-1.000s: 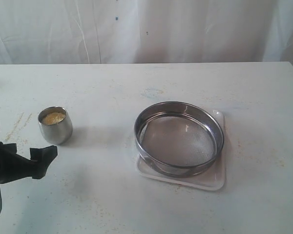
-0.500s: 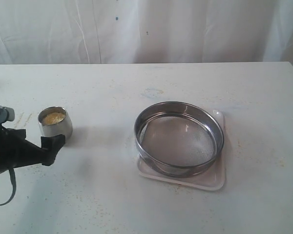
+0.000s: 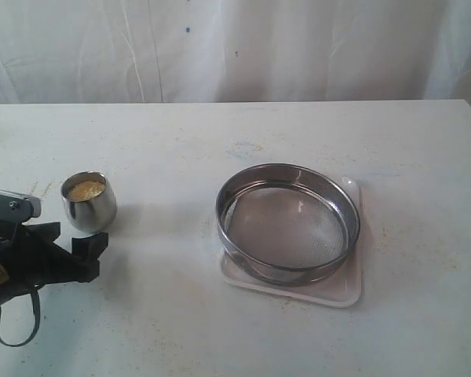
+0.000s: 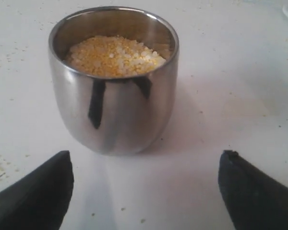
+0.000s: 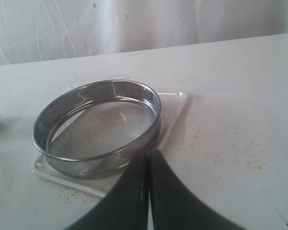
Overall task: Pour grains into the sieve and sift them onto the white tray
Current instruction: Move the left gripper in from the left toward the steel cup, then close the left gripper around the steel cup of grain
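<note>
Grains (image 4: 114, 56) fill steel cup (image 4: 113, 91) (untouched); left gripper (image 4: 145, 158) spread wide before it, right gripper (image 5: 148, 155) pressed closed.

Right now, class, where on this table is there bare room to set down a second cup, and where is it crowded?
Free: the wide strip between the steel cup and the sieve; the far table behind both; the stretch right of the white tray. Crowded: near left, where the open left gripper faces the cup.
</note>
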